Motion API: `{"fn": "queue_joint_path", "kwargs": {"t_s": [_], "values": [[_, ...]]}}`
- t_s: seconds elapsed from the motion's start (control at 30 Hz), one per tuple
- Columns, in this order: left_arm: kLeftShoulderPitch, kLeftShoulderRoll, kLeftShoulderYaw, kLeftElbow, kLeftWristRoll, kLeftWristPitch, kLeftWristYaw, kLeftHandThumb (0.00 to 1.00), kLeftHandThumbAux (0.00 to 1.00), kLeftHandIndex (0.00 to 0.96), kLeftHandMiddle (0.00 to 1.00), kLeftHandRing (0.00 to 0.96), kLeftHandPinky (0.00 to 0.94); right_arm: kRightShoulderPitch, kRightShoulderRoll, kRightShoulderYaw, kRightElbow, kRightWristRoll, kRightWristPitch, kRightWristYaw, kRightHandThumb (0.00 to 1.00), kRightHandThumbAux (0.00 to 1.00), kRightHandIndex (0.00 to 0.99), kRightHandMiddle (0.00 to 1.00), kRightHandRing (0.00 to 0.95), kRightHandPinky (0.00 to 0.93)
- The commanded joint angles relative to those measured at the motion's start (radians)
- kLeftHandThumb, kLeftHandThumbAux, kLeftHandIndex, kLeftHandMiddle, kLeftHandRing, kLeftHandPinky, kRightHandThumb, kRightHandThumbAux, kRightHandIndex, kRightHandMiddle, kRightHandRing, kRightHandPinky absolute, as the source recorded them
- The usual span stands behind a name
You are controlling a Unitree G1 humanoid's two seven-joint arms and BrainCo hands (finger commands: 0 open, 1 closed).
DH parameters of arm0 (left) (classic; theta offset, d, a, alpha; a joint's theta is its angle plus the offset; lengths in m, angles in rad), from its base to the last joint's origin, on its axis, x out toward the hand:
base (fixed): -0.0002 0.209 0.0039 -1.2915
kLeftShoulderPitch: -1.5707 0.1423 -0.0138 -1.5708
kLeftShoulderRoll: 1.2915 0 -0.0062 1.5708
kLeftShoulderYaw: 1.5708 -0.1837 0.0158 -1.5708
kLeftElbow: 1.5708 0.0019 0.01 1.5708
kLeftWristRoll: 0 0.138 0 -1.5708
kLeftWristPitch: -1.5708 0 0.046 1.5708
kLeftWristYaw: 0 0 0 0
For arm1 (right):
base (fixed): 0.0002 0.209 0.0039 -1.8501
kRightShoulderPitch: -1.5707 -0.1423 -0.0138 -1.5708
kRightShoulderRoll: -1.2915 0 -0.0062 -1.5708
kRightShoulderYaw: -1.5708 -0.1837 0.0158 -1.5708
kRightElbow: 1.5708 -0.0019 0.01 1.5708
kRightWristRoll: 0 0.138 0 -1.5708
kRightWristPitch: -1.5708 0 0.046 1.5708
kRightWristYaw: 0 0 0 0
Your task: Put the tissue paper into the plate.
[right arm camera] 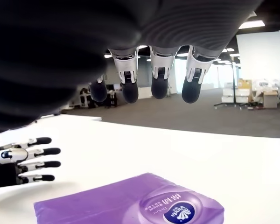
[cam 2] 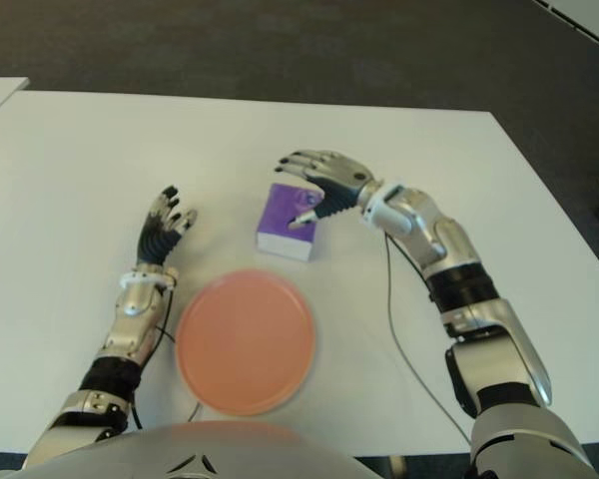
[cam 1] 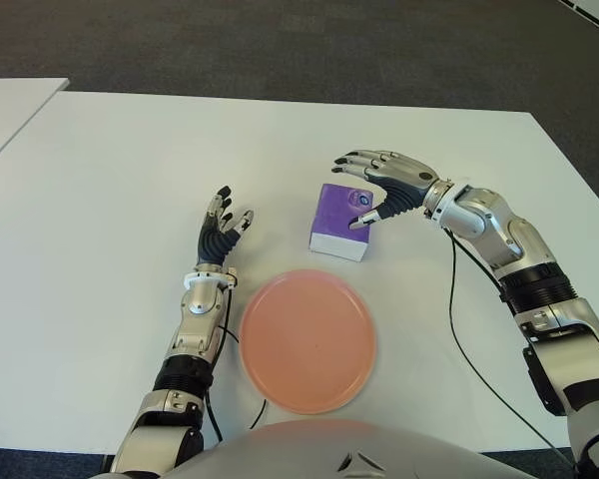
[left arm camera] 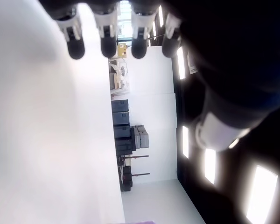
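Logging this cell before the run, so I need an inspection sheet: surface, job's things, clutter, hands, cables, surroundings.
Surface: white table, bare apart from the job's things.
Job's things: purple tissue pack on the table, beyond the empty pink plate.
Clutter: nothing seen.
Hands: right hand open, above the pack, not gripping; left hand open, left of the plate.
Cables: black cable running along the right arm over the table.
Surroundings: dark carpet; second white table at far left.

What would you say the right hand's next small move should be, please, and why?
Probably lower the right hand and close its fingers around the purple tissue pack. The hand hovers open just above the pack, holding nothing, and the pack lies on the table beyond the pink plate.
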Motion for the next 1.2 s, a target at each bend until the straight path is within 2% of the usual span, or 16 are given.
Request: {"fn": "queue_joint_path", "kwargs": {"t_s": [0.03, 0.5, 0.73, 1.2], "values": [[0.013, 0.003, 0.001, 0.024, 0.001, -0.005, -0.004, 0.190, 0.680, 0.092, 0.065, 0.035, 0.034, 0.019, -0.009, -0.005, -0.003, 0.022, 0.004, 0.023, 0.318, 0.338, 0.000, 0.000, 0.000, 0.000], [0.017, 0.005, -0.005, 0.020, 0.007, -0.006, -0.006, 0.161, 0.698, 0.077, 0.055, 0.027, 0.015, 0.020, 0.002, 0.022, 0.006, 0.016, -0.012, 0.035, 0.278, 0.314, 0.000, 0.000, 0.000, 0.000], [0.011, 0.006, -0.004, 0.039, 0.014, -0.020, 0.003, 0.140, 0.711, 0.075, 0.053, 0.027, 0.014, 0.012, 0.044, 0.067, 0.072, -0.032, -0.003, 0.002, 0.300, 0.317, 0.000, 0.000, 0.000, 0.000], [0.006, 0.001, -0.003, 0.049, 0.011, -0.031, 0.000, 0.148, 0.710, 0.083, 0.054, 0.027, 0.014, -0.024, 0.087, 0.126, 0.176, -0.082, 0.005, -0.017, 0.347, 0.311, 0.000, 0.000, 0.000, 0.000]]}}
